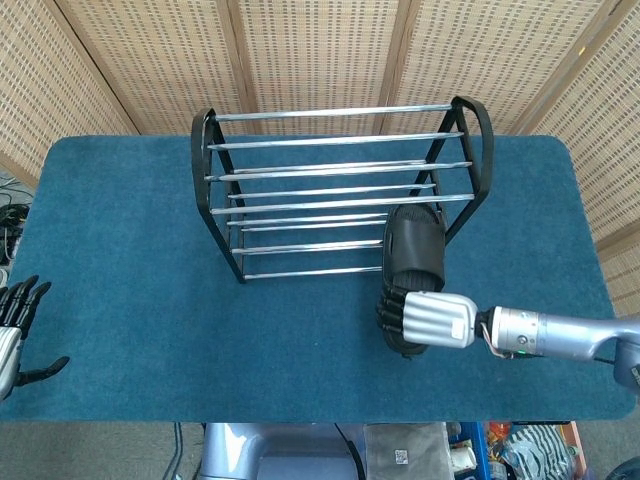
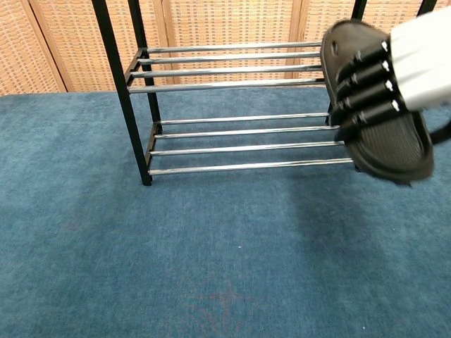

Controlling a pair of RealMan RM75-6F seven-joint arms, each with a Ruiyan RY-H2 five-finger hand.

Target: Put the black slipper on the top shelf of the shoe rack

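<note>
Blue table (image 1: 120, 230): your right hand (image 1: 425, 318) grips the slipper (image 1: 412, 255) before the rack (image 1: 340, 190); only the head view shows your left hand (image 1: 15, 335), spread, partly cropped.

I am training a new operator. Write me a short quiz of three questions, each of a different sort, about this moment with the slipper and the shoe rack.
1. True or false: the black slipper already lies on the top shelf of the shoe rack.
2. Which hand holds the slipper? A) left hand B) right hand C) both
3. Fill in: the left hand holds ____.

Key
1. False. The right hand holds it in the air, in front of the rack's right end, its fingers wrapped over the sole.
2. B.
3. Nothing; it is at the table's left edge with fingers apart.
</note>
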